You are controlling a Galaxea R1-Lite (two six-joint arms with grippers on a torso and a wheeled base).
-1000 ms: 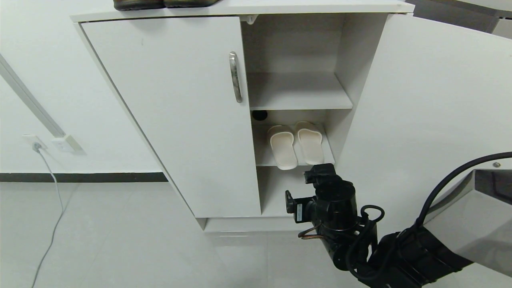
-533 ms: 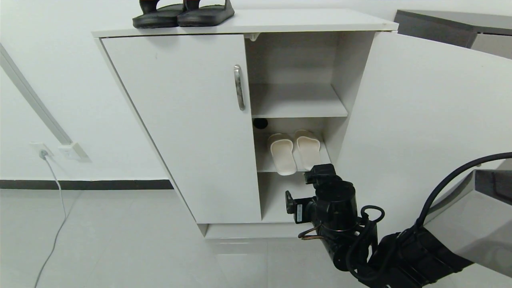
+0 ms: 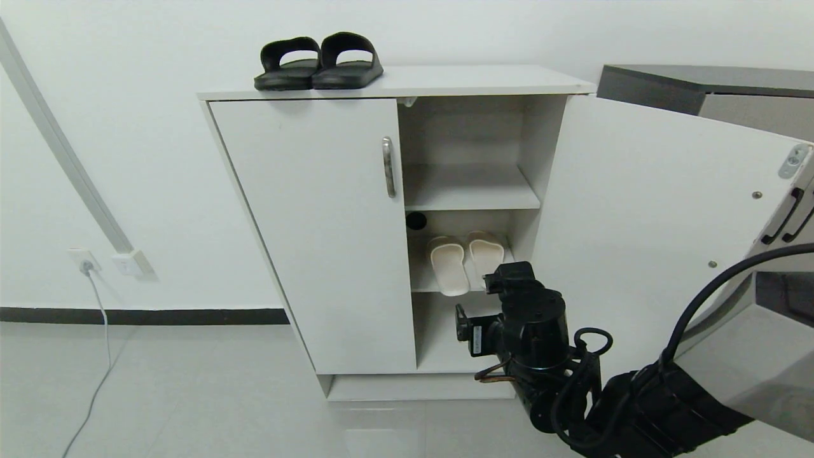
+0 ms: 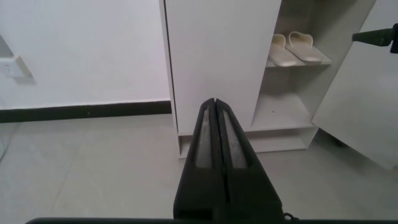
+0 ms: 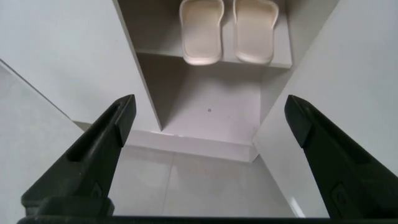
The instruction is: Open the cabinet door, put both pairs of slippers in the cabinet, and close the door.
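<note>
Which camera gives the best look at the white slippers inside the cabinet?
The right wrist view: the white slippers sit large and near. The head view and left wrist view show them small and farther off.

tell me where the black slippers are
In the head view the black slippers sit side by side on top of the cabinet, toward its left end, above the closed left door.

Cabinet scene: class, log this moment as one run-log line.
white cabinet's right door: open; white foam slippers: on lower shelf; black rubber slippers: on cabinet top; left gripper: shut; right gripper: open, empty
</note>
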